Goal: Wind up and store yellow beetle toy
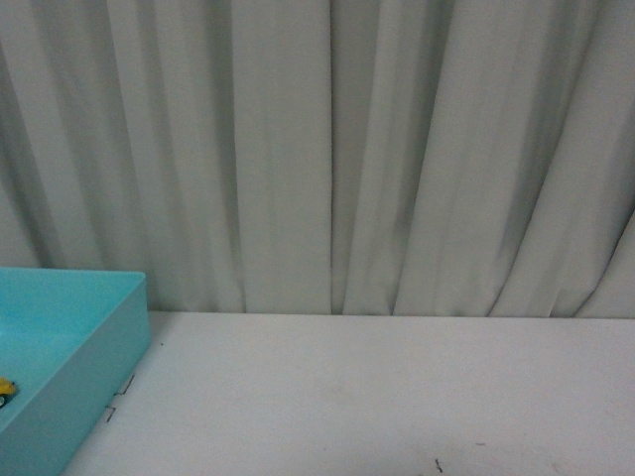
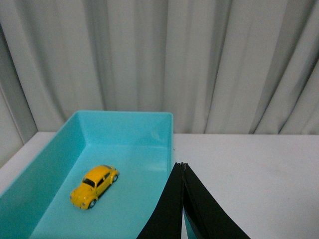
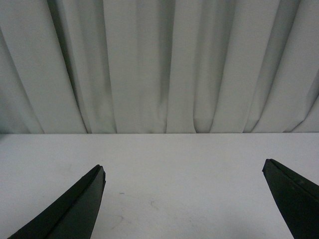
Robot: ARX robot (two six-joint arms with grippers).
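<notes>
My left gripper (image 2: 183,167) had its jaws pressed together on nothing; my right gripper (image 3: 183,172) stood spread wide over bare table (image 3: 164,159). The yellow beetle toy (image 2: 94,185) sat upright on the floor of the blue bin (image 2: 124,117). I judged storing done, so backing off without nudging the bin mattered most.

We see a white table (image 1: 377,397) running back to a pale curtain (image 1: 327,149) — on its left side sits a turquoise bin (image 1: 94,342), flat on the surface. Small dark marks (image 1: 117,397) show on the tabletop just beside the bin's corner.
</notes>
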